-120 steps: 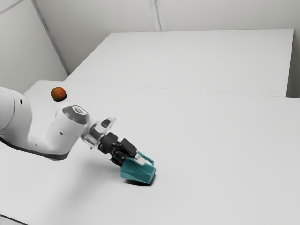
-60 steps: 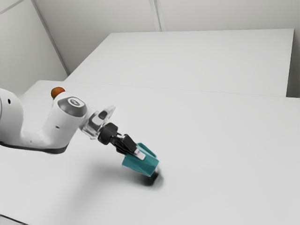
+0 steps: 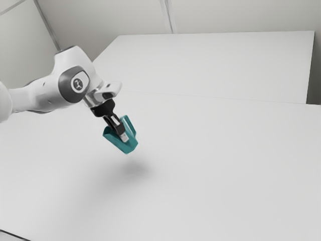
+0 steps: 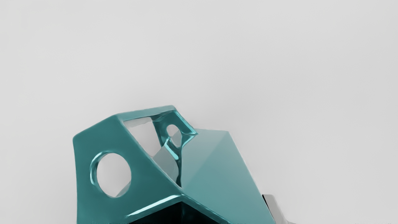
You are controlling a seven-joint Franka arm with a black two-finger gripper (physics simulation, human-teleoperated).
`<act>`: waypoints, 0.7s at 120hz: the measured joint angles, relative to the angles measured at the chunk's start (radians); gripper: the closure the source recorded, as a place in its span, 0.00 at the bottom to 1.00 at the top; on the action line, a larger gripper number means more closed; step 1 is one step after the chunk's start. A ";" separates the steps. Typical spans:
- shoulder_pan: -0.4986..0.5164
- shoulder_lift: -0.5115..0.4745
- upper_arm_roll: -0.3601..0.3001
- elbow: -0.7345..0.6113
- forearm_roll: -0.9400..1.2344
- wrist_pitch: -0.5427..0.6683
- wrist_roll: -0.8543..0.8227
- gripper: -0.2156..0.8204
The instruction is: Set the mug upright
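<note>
Gripper (image 3: 123,134): pinching the mug (image 3: 117,142); one fingertip (image 4: 274,207) against its outer wall; I can't see the other, mug hides it
Mug: teal, faceted; held in the air above the pale table (image 3: 225,175); tilted, not upright; base end lower, toward the exterior view's right; mouth end higher, toward the exterior view's left
Handle (image 4: 149,112): angular loop; on the mug's upper side in the exterior view; round holes through it in my wrist view
Shadow (image 3: 133,169): soft, on the table below the mug, apart from it
Arm (image 3: 37,97): white; in from the exterior view's left, wrist bent; gripper slanting down toward the exterior view's right
</note>
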 joint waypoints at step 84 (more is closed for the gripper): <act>-0.003 0.166 -0.011 -0.023 0.280 0.151 -0.301 0.90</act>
